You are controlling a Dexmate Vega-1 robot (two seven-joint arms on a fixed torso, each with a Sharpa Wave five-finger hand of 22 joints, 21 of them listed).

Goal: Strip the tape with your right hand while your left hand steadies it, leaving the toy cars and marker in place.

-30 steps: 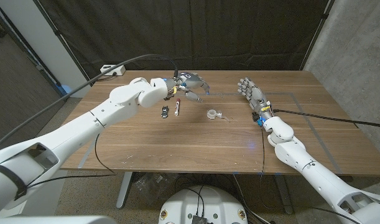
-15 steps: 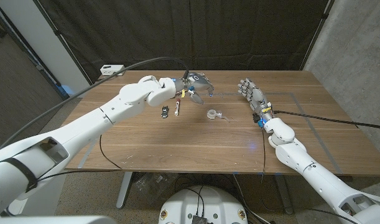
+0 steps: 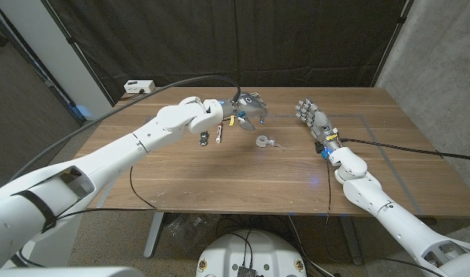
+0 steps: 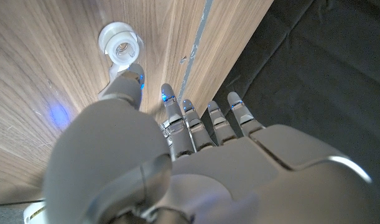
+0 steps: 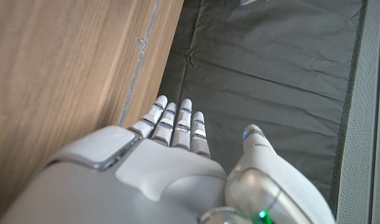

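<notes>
A small clear tape roll (image 3: 264,141) lies on the wooden table (image 3: 242,177) near its middle, a short tail of tape sticking out to its right. In the left wrist view the roll (image 4: 119,43) sits just beyond my fingertips. My left hand (image 3: 248,108) hovers above and behind the roll, fingers spread and empty. My right hand (image 3: 311,117) stands upright at the right, open, well apart from the roll. A dark toy car (image 3: 203,138) and a marker (image 3: 218,131) lie left of the roll, close beside my left forearm.
A white power strip (image 3: 138,86) sits on the table's far left corner. Black curtains hang behind the table. A black cable (image 3: 404,144) trails from my right wrist across the table's right side. Grey tape lines (image 3: 388,158) mark the tabletop.
My left hand has moved slightly to the right and down, a little closer to the tape roll. My right hand has stayed put.
</notes>
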